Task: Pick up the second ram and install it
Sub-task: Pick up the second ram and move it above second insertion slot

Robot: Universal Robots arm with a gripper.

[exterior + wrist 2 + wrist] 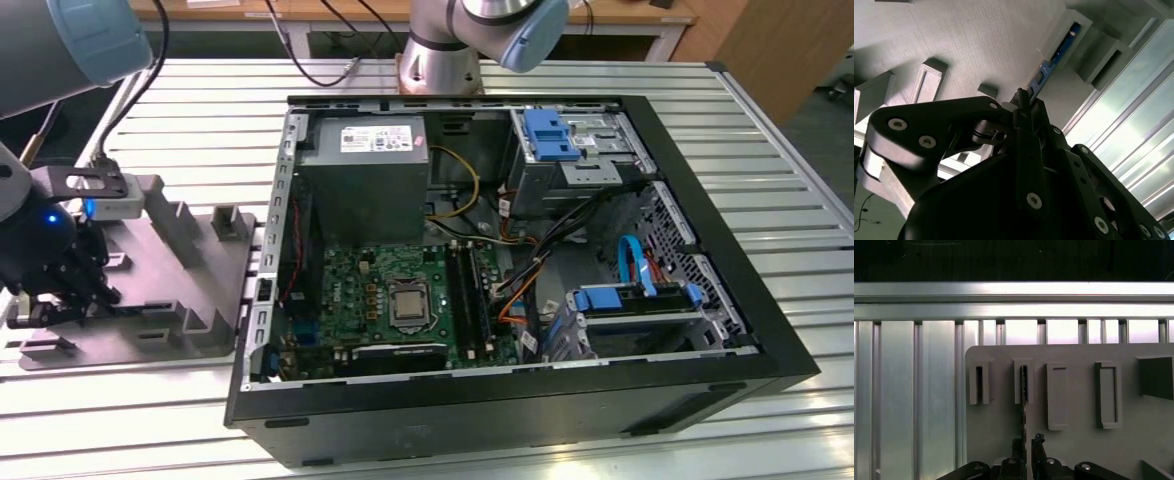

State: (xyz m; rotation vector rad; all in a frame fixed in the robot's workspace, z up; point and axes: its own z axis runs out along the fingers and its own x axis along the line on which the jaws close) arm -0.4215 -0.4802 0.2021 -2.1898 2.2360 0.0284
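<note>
**Blue memory stick being gripped on edge in its grey rack**

Dark fingers of the gripper are clamping the near end of the second ram. The stick is standing on edge in a narrow slotted holder on the grey fixture plate and has not yet been lifted out. In the second wrist view its blue board is running out from between the closed jaws and into the holder's slot.

The on-edge stance appears deliberate. It is presenting both flat faces to the fingers and keeping the stick upright, probably much as it would have to meet a socket.

In the exterior view the arm is working at the exterior view's left, over the plate. The plate is lying on the slatted aluminium table just beside the open computer case. That placement is likely keeping the part near its destination. The green motherboard is lying flat inside the case, and its long black memory slots are facing upward, open to an approach from above.
</note>
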